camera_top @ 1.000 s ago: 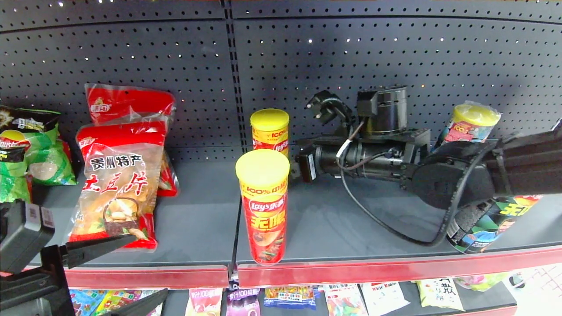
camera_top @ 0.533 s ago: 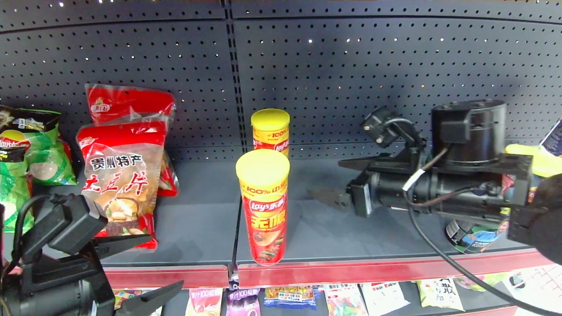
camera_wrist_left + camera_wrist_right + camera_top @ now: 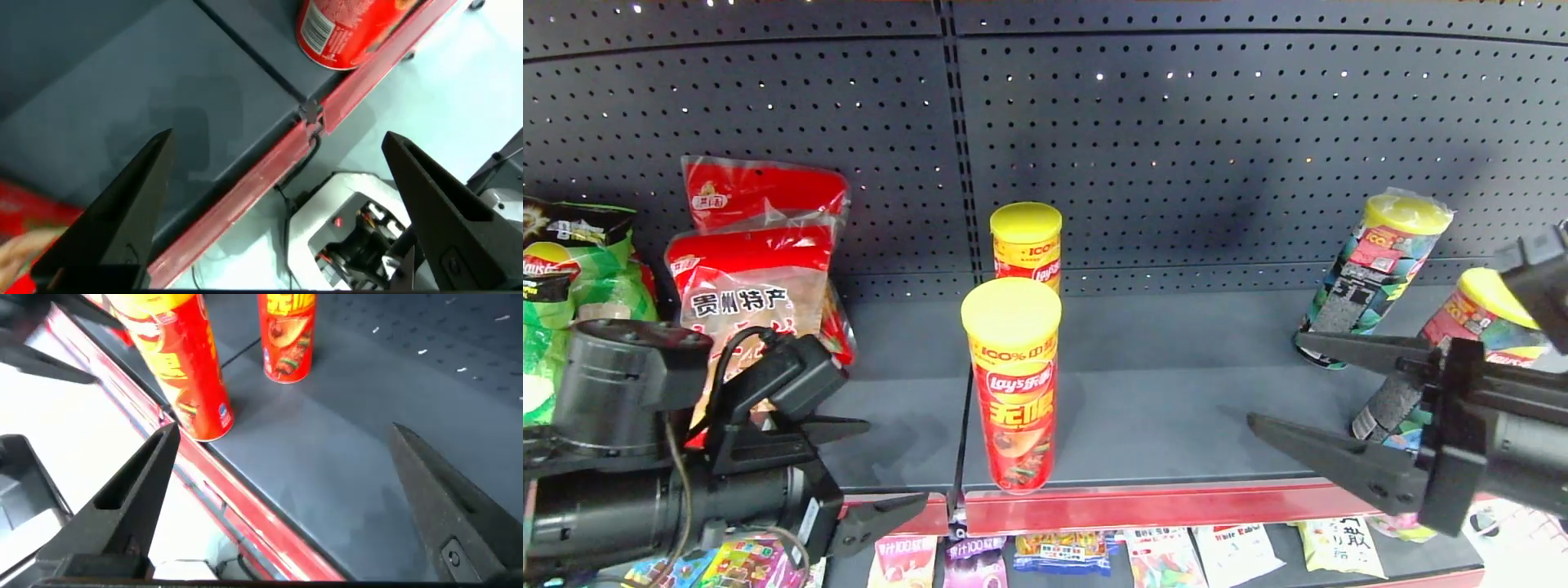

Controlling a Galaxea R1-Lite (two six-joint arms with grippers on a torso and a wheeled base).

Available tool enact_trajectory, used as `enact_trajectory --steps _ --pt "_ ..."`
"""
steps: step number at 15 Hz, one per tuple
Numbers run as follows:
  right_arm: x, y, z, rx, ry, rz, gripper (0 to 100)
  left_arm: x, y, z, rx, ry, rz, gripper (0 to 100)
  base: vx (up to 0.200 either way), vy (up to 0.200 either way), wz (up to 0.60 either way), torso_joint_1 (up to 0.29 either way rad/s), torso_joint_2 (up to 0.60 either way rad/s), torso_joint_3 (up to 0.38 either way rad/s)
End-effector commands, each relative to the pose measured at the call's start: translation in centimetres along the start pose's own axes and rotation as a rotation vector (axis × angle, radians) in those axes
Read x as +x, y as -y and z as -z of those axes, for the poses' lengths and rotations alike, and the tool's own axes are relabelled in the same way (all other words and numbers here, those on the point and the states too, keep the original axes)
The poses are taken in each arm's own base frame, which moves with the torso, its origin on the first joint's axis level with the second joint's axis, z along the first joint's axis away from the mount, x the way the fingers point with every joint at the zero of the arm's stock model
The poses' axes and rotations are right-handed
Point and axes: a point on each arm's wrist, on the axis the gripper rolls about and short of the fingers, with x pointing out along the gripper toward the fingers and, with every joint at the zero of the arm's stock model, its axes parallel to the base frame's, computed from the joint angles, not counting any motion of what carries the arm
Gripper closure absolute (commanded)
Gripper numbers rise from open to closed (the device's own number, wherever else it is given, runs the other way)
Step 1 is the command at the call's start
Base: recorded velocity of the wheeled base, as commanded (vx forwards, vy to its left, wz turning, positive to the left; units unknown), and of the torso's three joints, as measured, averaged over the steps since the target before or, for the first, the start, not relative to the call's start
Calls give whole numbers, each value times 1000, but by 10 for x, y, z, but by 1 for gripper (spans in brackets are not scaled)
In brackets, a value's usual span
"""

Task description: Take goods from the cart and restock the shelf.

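Note:
Two red chip cans with yellow lids stand mid-shelf, one [image 3: 1011, 384] at the front edge, the other [image 3: 1025, 241] behind it. Two multicoloured cans lean at the right: the rear can [image 3: 1376, 269] and the front can [image 3: 1462, 343]. My left gripper [image 3: 898, 461] is open and empty at the shelf's front lip, left of the front red can. My right gripper [image 3: 1274, 377] is open and empty, just left of the front leaning can. The left wrist view has the left gripper [image 3: 276, 137] over the red lip [image 3: 245, 204], with a red can's base [image 3: 351, 28] beyond. Across the right gripper [image 3: 284, 429] stand both red cans [image 3: 184, 359] [image 3: 288, 335].
Red snack bags [image 3: 747, 327] and green bags [image 3: 572, 269] fill the shelf's left part. A bare stretch of grey shelf [image 3: 1176, 392] lies between the red cans and the leaning cans. Small packets [image 3: 1164, 555] hang below the red lip [image 3: 1160, 506].
My right arm has pulled back out of the shelf, from beside the red cans to the right front. My left arm has come down and moved right toward the shelf lip.

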Motion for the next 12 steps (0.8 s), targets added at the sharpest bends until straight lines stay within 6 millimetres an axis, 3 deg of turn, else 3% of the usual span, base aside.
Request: enact_trajectory --steps 1,5,12 --pt "-24 1 -2 0 69 34 0 26 0 -5 7 -59 35 0 0 0 0 0 0 0" --pt "-28 1 -5 5 87 37 0 46 -6 -6 -5 -105 33 0 0 0 0 0 0 0" --pt "-27 2 -5 6 87 42 0 64 -13 -21 -1 -96 12 0 0 0 0 0 0 0"
